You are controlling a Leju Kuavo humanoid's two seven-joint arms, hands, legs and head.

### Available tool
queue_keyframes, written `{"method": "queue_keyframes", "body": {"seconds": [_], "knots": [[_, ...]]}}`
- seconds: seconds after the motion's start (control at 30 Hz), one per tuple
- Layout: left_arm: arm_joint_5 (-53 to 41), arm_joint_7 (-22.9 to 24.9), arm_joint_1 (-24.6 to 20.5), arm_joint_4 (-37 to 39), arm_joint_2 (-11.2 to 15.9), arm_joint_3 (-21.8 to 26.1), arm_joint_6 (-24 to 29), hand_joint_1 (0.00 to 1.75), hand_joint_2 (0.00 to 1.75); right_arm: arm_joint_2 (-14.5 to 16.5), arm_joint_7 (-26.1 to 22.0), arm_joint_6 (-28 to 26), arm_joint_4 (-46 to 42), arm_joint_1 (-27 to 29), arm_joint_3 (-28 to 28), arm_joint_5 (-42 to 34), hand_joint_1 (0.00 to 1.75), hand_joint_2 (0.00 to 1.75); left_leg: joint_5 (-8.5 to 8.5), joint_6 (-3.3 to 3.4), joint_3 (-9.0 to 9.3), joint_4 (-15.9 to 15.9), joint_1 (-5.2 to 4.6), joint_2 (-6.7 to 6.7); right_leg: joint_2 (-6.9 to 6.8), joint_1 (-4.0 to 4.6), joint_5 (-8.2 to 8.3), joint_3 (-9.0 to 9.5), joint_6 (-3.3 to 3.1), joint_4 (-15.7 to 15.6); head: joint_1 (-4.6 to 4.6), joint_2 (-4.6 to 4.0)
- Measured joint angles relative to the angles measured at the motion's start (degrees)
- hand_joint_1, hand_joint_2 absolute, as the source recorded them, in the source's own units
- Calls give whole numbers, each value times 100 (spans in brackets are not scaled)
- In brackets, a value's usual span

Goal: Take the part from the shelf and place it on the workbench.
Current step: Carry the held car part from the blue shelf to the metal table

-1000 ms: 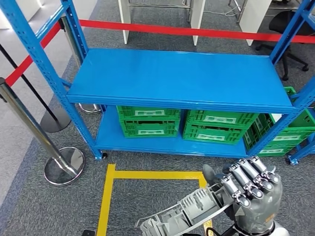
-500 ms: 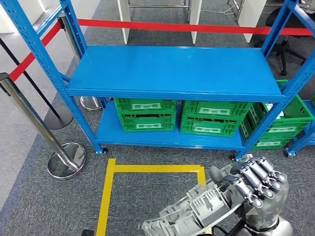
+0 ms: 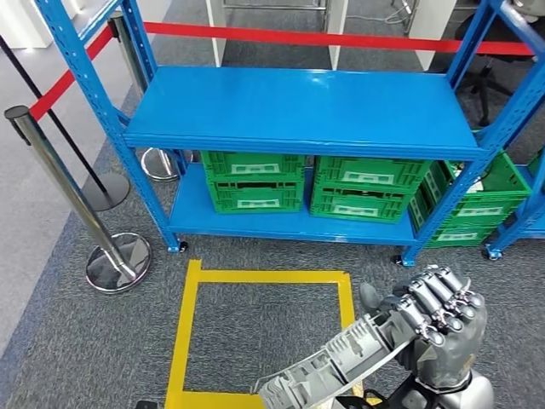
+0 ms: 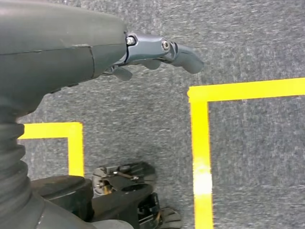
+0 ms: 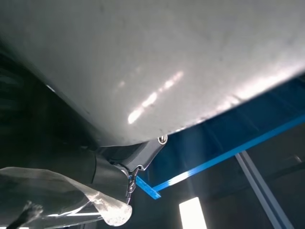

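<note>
My right hand [image 3: 444, 328] grips one end of the part [image 3: 334, 362], a long grey ribbed metal piece, low at the right of the head view. The part slants down and left from the hand, above the carpet in front of the shelf [image 3: 302, 111]. Seen from the right wrist, the part's pale smooth surface [image 5: 144, 57] lies close over the camera, with a dark finger [image 5: 140, 157] against its edge. My left hand [image 4: 107, 52] hangs over the floor with its fingers stretched out and holds nothing.
The blue shelf's upper board is bare. Green crates [image 3: 254, 183] [image 3: 366, 192] stand on its lower board, another [image 3: 475, 204] to the right. A yellow tape square [image 3: 257, 277] marks the carpet. A chrome stanchion [image 3: 119, 260] and red belt [image 3: 321, 38] stand left and behind.
The whole picture has shifted, so the camera has moved: the shelf now sits a little more to the left and looks further off. My right hand still holds the part the same way.
</note>
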Motion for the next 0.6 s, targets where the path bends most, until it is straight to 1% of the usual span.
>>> {"method": "queue_keyframes", "body": {"seconds": [0.03,0.07,0.1,0.13,0.17,0.2,0.23,0.27,0.3,0.33,0.37,0.4,0.43,0.47,0.5,0.53,0.57,0.6], "knots": [[1,-1,-4,1,-4,3,-2,0,175,0,0,0,10,0,-1,-2,175,175,76,33,-74,-21,13,12,11,-2,-238,-76,21,188,8,0],[0,-1,-9,1,-8,4,-3,0,175,1,0,0,25,0,-1,-7,175,175,145,55,-160,-18,8,18,20,-2,-540,-161,40,491,19,0],[-1,-1,-10,1,-12,4,-6,0,175,0,0,0,42,-2,-1,-13,175,175,214,65,-251,-11,5,21,24,-2,-804,-238,56,851,33,0],[-1,-1,-9,1,-15,5,-9,0,175,-1,0,0,62,-2,-2,-21,175,175,280,64,-346,0,1,25,24,-3,-950,-274,72,1179,38,0],[-1,1,-8,1,-17,5,-11,0,175,-1,0,0,84,-3,-2,-31,175,175,344,59,-443,15,0,29,24,-4,-956,-257,84,1393,39,0],[-3,3,-8,1,-17,6,-13,0,175,-1,0,0,105,-4,-2,-39,175,175,403,48,-541,39,2,33,24,-6,-823,-151,92,1409,39,0],[-4,4,-9,1,-19,7,-15,0,175,-1,0,0,124,-5,-2,-46,175,175,455,32,-638,70,7,35,23,-11,-635,52,99,1227,39,-1],[-6,6,-10,1,-20,7,-16,0,175,-1,0,0,139,-10,-2,-52,175,175,502,10,-720,110,9,33,24,-21,-492,336,105,881,41,-1],[-8,7,-10,1,-20,7,-17,0,175,-1,0,0,151,-18,-2,-57,175,175,542,-16,-794,162,3,29,27,-28,-447,668,110,435,46,-1],[-9,8,-10,1,-19,7,-18,0,175,-1,0,0,160,-26,-2,-63,175,175,583,-45,-847,204,-8,24,32,-31,-489,931,95,50,48,-1],[-11,8,-10,1,-16,8,-20,0,175,0,0,0,168,-31,-3,-68,175,175,629,-72,-879,235,-20,21,37,-30,-563,1079,73,-212,52,-1],[-14,9,-9,1,-15,8,-22,0,175,1,0,0,175,-32,-5,-70,175,175,678,-98,-904,247,-28,19,42,-18,-612,1127,38,-335,54,-1],[-16,10,-4,2,-12,10,-25,0,175,1,0,0,183,-30,-7,-72,175,175,732,-127,-923,242,-27,20,38,-16,-598,1068,-14,-341,53,-2],[-17,10,-2,2,-10,11,-28,0,175,1,0,0,191,-31,-8,-73,175,175,721,-157,-952,253,-17,17,29,-18,-554,998,-56,-327,53,-2],[-25,11,2,3,-8,12,-32,0,175,2,0,0,198,-33,-10,-76,175,175,591,-192,-990,333,-8,12,19,-21,-498,936,-104,-316,46,-2],[-35,15,6,3,-6,13,-35,0,175,3,0,0,205,-36,-13,-80,175,175,358,-226,-1044,514,2,8,6,-28,-434,865,-147,-313,37,-2],[-47,21,6,3,-4,13,-36,0,175,4,0,0,210,-38,-15,-86,175,175,38,-257,-1105,812,11,5,-3,-25,-374,813,-175,-302,28,-2],[-62,28,5,3,-1,13,-36,0,175,5,0,0,216,-37,-17,-95,175,175,-267,-280,-1164,1194,15,4,-8,-18,-318,749,-196,-292,22,-2]]}}
